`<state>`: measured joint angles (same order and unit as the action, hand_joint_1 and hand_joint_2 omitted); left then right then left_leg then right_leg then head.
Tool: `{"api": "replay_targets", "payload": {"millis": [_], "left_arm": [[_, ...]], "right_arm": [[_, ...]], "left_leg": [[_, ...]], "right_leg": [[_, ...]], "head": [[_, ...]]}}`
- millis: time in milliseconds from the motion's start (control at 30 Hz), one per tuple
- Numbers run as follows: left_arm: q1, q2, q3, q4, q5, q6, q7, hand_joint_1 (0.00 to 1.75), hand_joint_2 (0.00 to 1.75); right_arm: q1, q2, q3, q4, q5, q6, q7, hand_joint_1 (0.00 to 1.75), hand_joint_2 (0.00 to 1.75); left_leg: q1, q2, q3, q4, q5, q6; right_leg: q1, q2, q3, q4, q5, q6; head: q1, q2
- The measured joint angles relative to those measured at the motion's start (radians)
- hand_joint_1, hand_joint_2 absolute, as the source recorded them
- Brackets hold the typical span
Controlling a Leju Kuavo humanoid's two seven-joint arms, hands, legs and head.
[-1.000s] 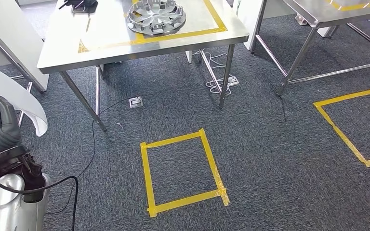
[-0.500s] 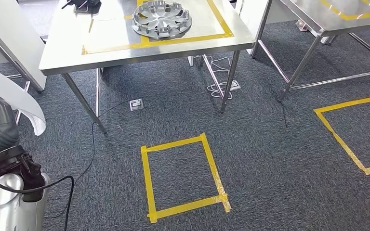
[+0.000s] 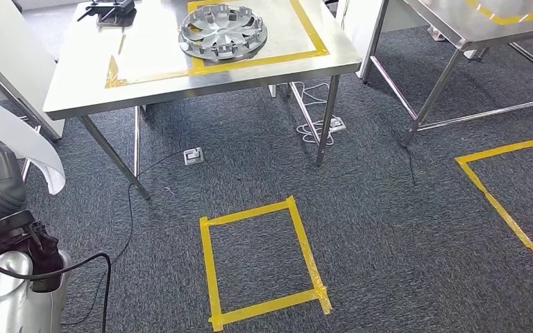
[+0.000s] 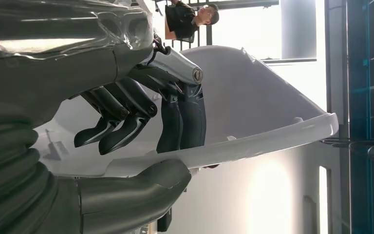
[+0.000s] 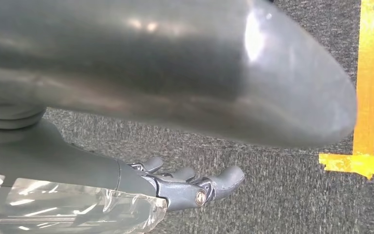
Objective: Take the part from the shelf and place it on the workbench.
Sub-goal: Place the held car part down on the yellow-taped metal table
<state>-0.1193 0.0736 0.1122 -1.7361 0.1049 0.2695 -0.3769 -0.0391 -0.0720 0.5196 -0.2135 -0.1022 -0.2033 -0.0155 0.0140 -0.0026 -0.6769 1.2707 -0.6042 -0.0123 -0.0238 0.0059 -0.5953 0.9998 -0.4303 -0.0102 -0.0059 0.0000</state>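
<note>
Left hand (image 4: 141, 122) is wrapped on the white part (image 4: 253, 97): thumb under the thick rim, dark fingers over the inner face, so it's pinched at the edge, not cradled. In the head view the part (image 3: 14, 135) sits at the robot's left side, well short of the workbench (image 3: 146, 62) and above its top.

Right hand (image 5: 190, 187) hangs over the carpet, fingers loosely extended and apart, holding nothing.

Step in hand, as I read it: carry to the bench. Notes:
- Grip is one-sided and the part overhangs far past the fingers. Keep the wrist steady while walking; any swing levers against the thumb.
- Stop at the yellow tape square (image 3: 257, 260) on the floor, just in front of the workbench. Looks like the standing mark.
- Keep the part above the table edge while reaching in, or the near edge catches the rim.
- Set down on the bare steel inside the taped outline (image 3: 208, 66), on the side away from the silver hubcap (image 3: 223, 30) already sitting near the middle of the workbench.

Part itself: white, smooth, curved thin shell with a thickened lip along one edge. Looks like moulded plastic, probably light but slippery and a bit flexible.

Dark object at the workbench's far left corner, too small to identify.
</note>
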Motion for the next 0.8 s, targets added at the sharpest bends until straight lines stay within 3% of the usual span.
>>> {"api": "replay_targets", "payload": {"millis": [33, 67, 133, 167, 233, 333, 400, 467, 533, 567, 600, 667, 733, 800], "left_arm": [[0.001, 0.0, 0.003, 0.0, 0.0, 0.001, 0.0, 1.75, 1.75], [0.002, 0.0, 0.007, 0.0, 0.001, 0.001, 0.0, 1.75, 1.75], [0.002, 0.0, 0.014, 0.0, 0.001, 0.002, -0.001, 1.75, 1.75], [0.002, 0.0, 0.018, 0.0, 0.001, 0.002, -0.001, 1.75, 1.75], [0.002, 0.001, 0.024, -0.001, 0.001, 0.003, -0.002, 1.75, 1.75], [0.003, 0.001, 0.034, -0.007, 0.001, 0.003, -0.005, 1.75, 1.75], [0.003, 0.0, 0.039, -0.012, 0.0, 0.003, -0.006, 1.75, 1.75], [0.004, -0.002, 0.04, -0.013, 0.0, 0.003, -0.007, 1.75, 1.75], [0.008, -0.005, 0.04, -0.013, 0.0, 0.002, -0.007, 1.75, 1.75], [0.009, -0.006, 0.04, -0.013, 0.0, 0.001, -0.007, 1.75, 1.75], [0.01, -0.007, 0.041, -0.013, 0.0, 0.0, -0.007, 1.75, 1.75], [0.01, -0.008, 0.041, -0.013, 0.0, -0.001, -0.007, 1.75, 1.75], [0.007, -0.01, 0.041, -0.013, -0.001, -0.003, -0.006, 1.75, 1.75], [0.004, -0.012, 0.04, -0.013, -0.002, -0.005, -0.005, 1.75, 1.75]], "right_arm": [[0.001, 0.0, 0.0, 0.0, 0.0, 0.0, 0.0, 0.0, 0.0], [0.003, 0.0, 0.0, 0.0, 0.0, 0.0, -0.001, 0.0, 0.0], [0.003, 0.001, 0.0, 0.0, 0.0, 0.0, -0.001, 0.0, 0.0], [0.002, 0.002, 0.0, 0.0, 0.001, 0.0, -0.001, 0.0, 0.0], [0.001, 0.003, 0.001, 0.0, 0.002, 0.0, 0.0, 0.0, 0.0], [-0.001, 0.005, 0.002, 0.0, 0.004, 0.001, 0.0, 0.0, 0.0], [-0.003, 0.004, 0.004, 0.0, 0.006, 0.001, 0.0, 0.0, 0.0], [-0.003, 0.004, 0.005, 0.0, 0.006, 0.001, 0.001, 0.0, 0.0], [-0.001, 0.004, 0.005, 0.0, 0.006, 0.001, 0.003, 0.0, 0.0], [0.0, 0.003, 0.005, 0.0, 0.005, 0.001, 0.004, 0.0, 0.0], [0.001, 0.003, 0.005, 0.001, 0.003, 0.001, 0.004, 0.0, 0.0], [0.002, 0.002, 0.005, 0.001, -0.001, 0.001, 0.002, 0.0, 0.0], [0.004, 0.002, 0.005, 0.001, -0.004, 0.0, 0.0, 0.0, 0.0], [0.006, 0.004, 0.005, 0.001, -0.006, -0.001, -0.002, 0.0, 0.0]], "left_leg": [[0.001, 0.0, -0.022, 0.021, 0.01, -0.001], [0.001, 0.0, -0.024, 0.0, 0.042, 0.0], [0.0, 0.0, 0.019, -0.127, 0.134, 0.009], [-0.003, 0.001, 0.045, -0.189, 0.164, 0.015], [-0.01, 0.002, 0.072, -0.252, 0.176, 0.028], [-0.012, 0.002, 0.089, -0.273, 0.169, 0.044], [-0.008, 0.002, 0.109, -0.29, 0.172, 0.057], [-0.008, 0.002, 0.117, -0.293, 0.167, 0.066], [-0.01, -0.001, 0.125, -0.293, 0.157, 0.067], [-0.011, -0.003, 0.132, -0.292, 0.152, 0.066], [-0.011, -0.004, 0.141, -0.292, 0.145, 0.064], [-0.015, -0.005, 0.158, -0.289, 0.126, 0.056], [-0.019, -0.005, 0.168, -0.285, 0.109, 0.046], [-0.018, -0.005, 0.173, -0.285, 0.098, 0.037]], "right_leg": [[0.001, 0.001, 0.006, 0.0, -0.005, 0.0], [0.001, 0.002, 0.015, 0.0, -0.011, 0.001], [0.001, 0.005, 0.033, -0.001, -0.023, 0.006], [0.004, 0.006, 0.041, -0.001, -0.029, 0.01], [0.007, 0.006, 0.045, -0.002, -0.037, 0.019], [0.009, 0.002, 0.046, -0.001, -0.046, 0.034], [0.009, -0.001, 0.015, 0.061, -0.07, 0.034], [0.008, -0.001, -0.064, 0.197, -0.111, 0.028], [0.007, -0.002, -0.136, 0.29, -0.122, 0.034], [0.007, -0.002, -0.143, 0.279, -0.103, 0.042], [0.006, -0.002, -0.129, 0.229, -0.07, 0.05], [0.007, -0.003, -0.069, 0.082, 0.002, 0.059], [0.01, -0.005, -0.03, 0.002, 0.033, 0.047], [0.011, -0.004, -0.024, -0.005, 0.031, 0.029]], "head": [[0.0, 0.0], [0.0, 0.0], [0.0, 0.0], [0.001, 0.0], [0.001, 0.0], [0.002, 0.0], [0.003, 0.0], [0.004, 0.0], [0.004, 0.0], [0.004, 0.0], [0.004, 0.0], [0.005, 0.0], [0.003, 0.0], [0.002, 0.0]]}}
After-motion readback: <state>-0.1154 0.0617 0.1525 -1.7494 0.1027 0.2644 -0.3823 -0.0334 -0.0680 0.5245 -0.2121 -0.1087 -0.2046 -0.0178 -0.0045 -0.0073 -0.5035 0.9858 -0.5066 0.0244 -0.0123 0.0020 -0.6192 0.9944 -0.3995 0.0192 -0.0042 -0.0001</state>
